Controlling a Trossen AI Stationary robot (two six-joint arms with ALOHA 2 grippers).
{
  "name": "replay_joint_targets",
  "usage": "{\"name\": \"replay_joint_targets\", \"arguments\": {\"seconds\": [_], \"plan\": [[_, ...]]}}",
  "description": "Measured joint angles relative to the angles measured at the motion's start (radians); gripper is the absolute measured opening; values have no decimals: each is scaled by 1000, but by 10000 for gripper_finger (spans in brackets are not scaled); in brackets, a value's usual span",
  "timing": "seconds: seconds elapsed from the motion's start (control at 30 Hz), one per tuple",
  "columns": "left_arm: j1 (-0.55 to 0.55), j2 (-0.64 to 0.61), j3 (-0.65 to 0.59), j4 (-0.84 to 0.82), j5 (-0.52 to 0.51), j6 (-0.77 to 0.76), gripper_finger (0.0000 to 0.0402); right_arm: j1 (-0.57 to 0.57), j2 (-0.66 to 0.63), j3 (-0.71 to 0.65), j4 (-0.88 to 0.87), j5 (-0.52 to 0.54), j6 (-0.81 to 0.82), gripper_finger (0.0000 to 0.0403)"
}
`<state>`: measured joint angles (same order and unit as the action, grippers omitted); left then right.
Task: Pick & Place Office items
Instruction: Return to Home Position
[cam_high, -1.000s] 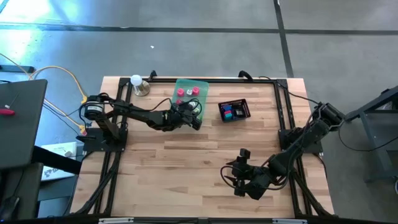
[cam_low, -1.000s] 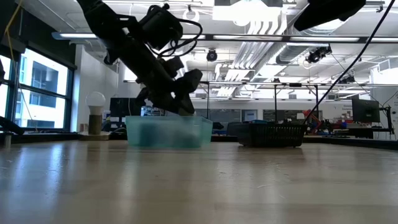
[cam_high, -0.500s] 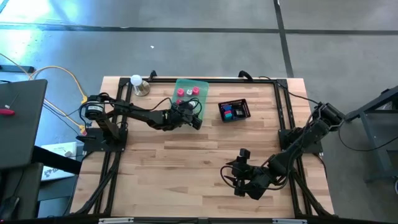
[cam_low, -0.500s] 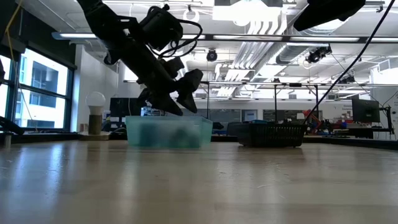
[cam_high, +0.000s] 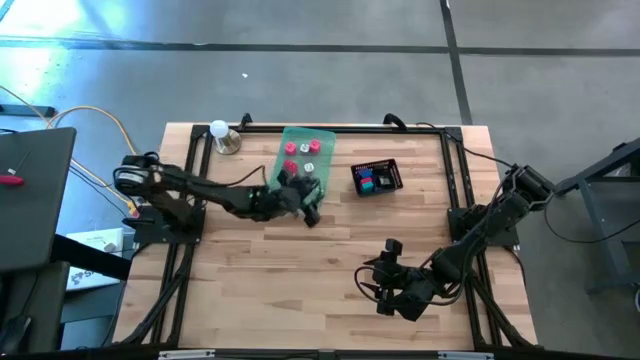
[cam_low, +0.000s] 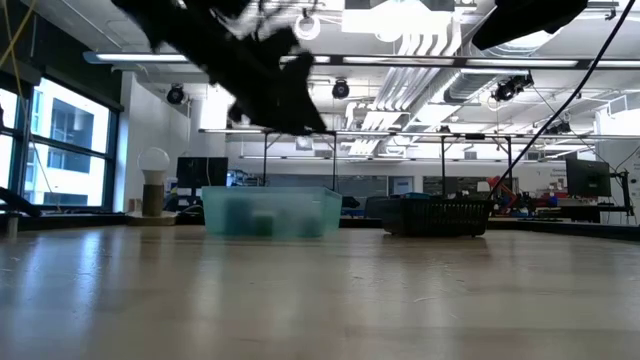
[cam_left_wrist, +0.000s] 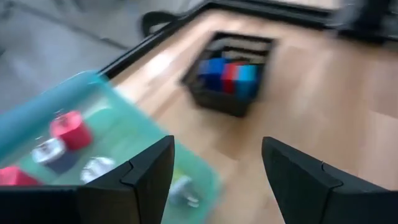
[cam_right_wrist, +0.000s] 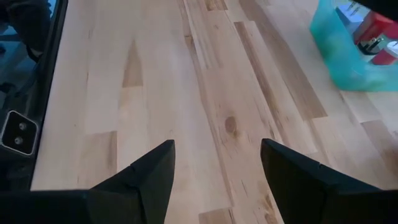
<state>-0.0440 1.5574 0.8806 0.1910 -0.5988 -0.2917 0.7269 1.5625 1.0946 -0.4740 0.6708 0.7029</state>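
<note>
Seen from my remote desk, the left gripper (cam_high: 311, 211) hangs above the table (cam_high: 250, 290), just beside the tray (cam_high: 324, 158) on the side facing the table's middle. Its fingers (cam_left_wrist: 124, 186) are spread apart with nothing between them. In the low view that arm is a dark blur raised over the tray (cam_low: 270, 212), clear of the wood.

The tray holds part of the sorted load: red pieces (cam_high: 290, 149) and white pieces (cam_high: 311, 147) lie loose on its floor, and the left wrist view shows a red one (cam_left_wrist: 70, 129) next to a pale one.

To the tray's right, near it but not touching, is the basket (cam_high: 375, 164), with blue, red and teal pieces (cam_high: 370, 180) packed side by side inside — the wrist view shows them in a row (cam_left_wrist: 227, 73).

Farther right and toward the table's front, the right gripper (cam_high: 368, 285) waits well apart from both containers. Its fingers (cam_right_wrist: 137, 180) are parted over bare wood.
</note>
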Motion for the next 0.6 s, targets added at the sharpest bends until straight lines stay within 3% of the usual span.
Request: {"name": "replay_joint_targets", "arguments": {"seconds": [0.37,0.6], "plan": [[-291,-109,0,-83,-1,171,235,-14,0,0,56,-69,-19,225],[-392,-107,0,-81,1,190,235,-54,0,0,81,-72,-19,225]]}}
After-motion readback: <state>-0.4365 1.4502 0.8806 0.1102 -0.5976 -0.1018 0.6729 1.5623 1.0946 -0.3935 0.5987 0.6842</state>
